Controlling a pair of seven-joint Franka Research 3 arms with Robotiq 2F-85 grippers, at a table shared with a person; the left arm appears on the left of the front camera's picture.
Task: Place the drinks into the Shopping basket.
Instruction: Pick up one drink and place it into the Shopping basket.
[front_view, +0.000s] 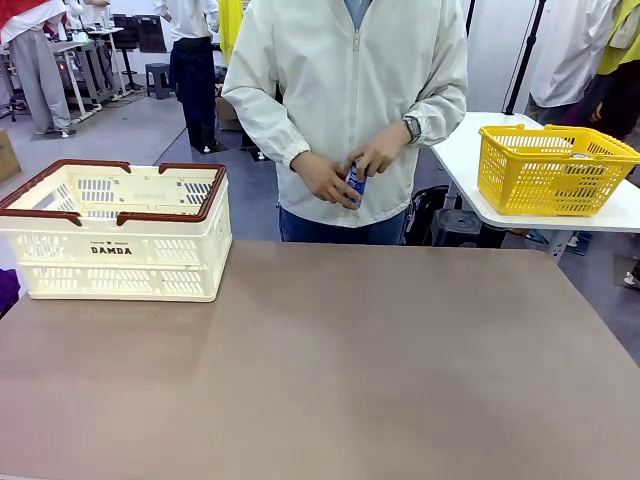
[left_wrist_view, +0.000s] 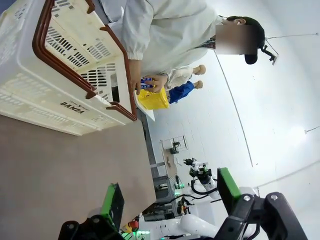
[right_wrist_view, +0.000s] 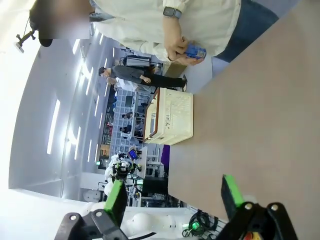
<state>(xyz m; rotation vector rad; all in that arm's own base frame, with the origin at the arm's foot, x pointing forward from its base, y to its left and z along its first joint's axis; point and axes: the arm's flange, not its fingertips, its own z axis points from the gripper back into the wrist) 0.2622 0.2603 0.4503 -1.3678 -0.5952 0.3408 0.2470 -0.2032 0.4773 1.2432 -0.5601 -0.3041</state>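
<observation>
The tan table (front_view: 350, 370) is bare across its middle, its near side and its whole right half, so the widest free room runs from the near edge to the far edge, right of centre. The Shopping basket (front_view: 120, 262) stands at the far left of the top with its dark brown rim uppermost. Its left wall is close to the table's left edge and its back is close to the far edge (the DAMDA print faces the robot and reads upright).

Just beyond the far edge, near its middle, a person (front_view: 350, 80) in a pale zip jacket holds a blue drink can (front_view: 355, 183) at waist height. The can is off the table and well apart from the basket. The hand with the wristwatch (front_view: 380, 155) covers its top and the other hand (front_view: 322, 180) is against its side. Farther right, across a gap of floor, a white side table (front_view: 470, 165) carries a yellow mesh basket (front_view: 550, 175).

The left gripper (left_wrist_view: 170, 195) has its jaws spread wide, green pads facing each other, gripping nothing and touching nothing. The basket is ahead of it, with the table top beside it. The right gripper (right_wrist_view: 173, 195) is spread just as wide and is equally empty-handed. The bare table top stretches away from it toward the basket and the can.
</observation>
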